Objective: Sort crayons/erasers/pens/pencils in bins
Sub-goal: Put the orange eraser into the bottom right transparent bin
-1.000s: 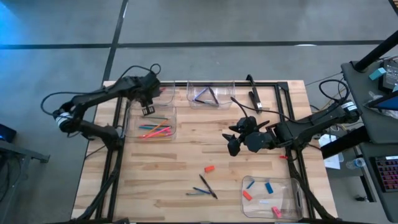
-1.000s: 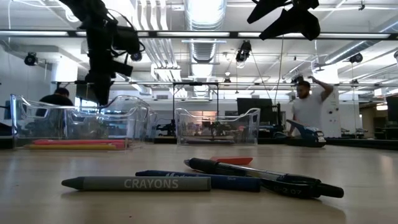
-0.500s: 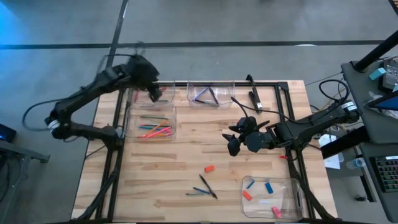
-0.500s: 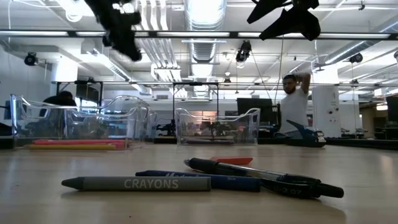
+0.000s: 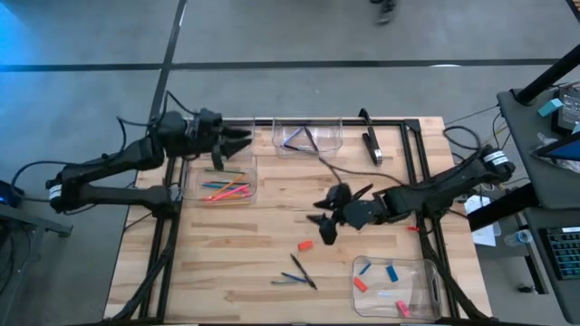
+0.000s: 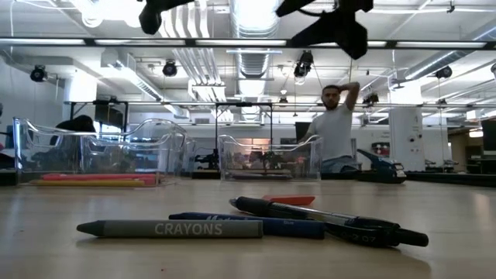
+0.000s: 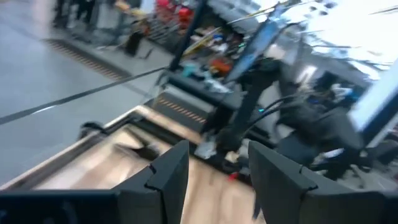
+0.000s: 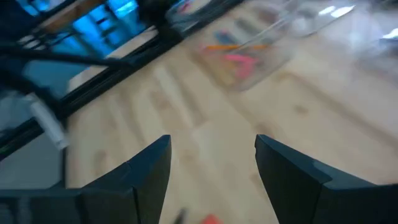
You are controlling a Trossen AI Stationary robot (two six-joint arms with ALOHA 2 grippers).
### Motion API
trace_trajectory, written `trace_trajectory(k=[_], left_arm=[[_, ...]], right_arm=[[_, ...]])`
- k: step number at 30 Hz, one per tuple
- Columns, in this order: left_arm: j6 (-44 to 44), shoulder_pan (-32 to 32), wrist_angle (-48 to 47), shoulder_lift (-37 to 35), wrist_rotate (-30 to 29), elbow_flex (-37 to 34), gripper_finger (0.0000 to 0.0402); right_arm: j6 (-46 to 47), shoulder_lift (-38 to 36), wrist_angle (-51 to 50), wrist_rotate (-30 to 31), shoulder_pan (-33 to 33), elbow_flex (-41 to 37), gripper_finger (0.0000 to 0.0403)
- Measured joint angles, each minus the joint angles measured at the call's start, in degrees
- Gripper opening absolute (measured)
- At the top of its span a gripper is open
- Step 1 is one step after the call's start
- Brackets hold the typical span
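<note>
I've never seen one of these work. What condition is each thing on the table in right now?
left gripper: open, empty, above the crayon bin.
right gripper: open, empty, over the red-orange eraser.
red-orange eraser: loose on the table.
one pen: loose on the table.
eraser bin: holds erasers.

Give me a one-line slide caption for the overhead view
Right gripper hovers open above a red-orange eraser and a loose pen; left gripper moves near the back bins.
</note>
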Motion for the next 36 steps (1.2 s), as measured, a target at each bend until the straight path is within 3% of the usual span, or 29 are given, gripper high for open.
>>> trace_trajectory(k=[9,17,24,31,36], left_arm=[[-0.06,-6.14,0.71,0.27,-4.24,-0.62,0.015],[-1.11,-7.2,0.82,1.7,-4.28,-0.33,0.015],[-1.54,-8.74,1.0,2.36,-4.24,-0.38,0.015],[-1.65,-10.27,0.75,2.61,-4.24,-0.47,0.015],[-3.14,-12.17,0.81,2.72,-4.24,-0.49,0.015]], right_arm=[[2.07,9.93,8.63,-10.37,1.14,0.0,0.0221],[4.0,18.22,14.38,-12.33,3.22,0.0,0.0221],[6.79,23.67,13.14,-13.22,4.0,0.0,0.0221],[-6.53,25.07,9.28,-12.95,3.98,0.0,0.0221],[-11.52,25.07,5.04,-7.73,3.85,0.0,0.0221]])
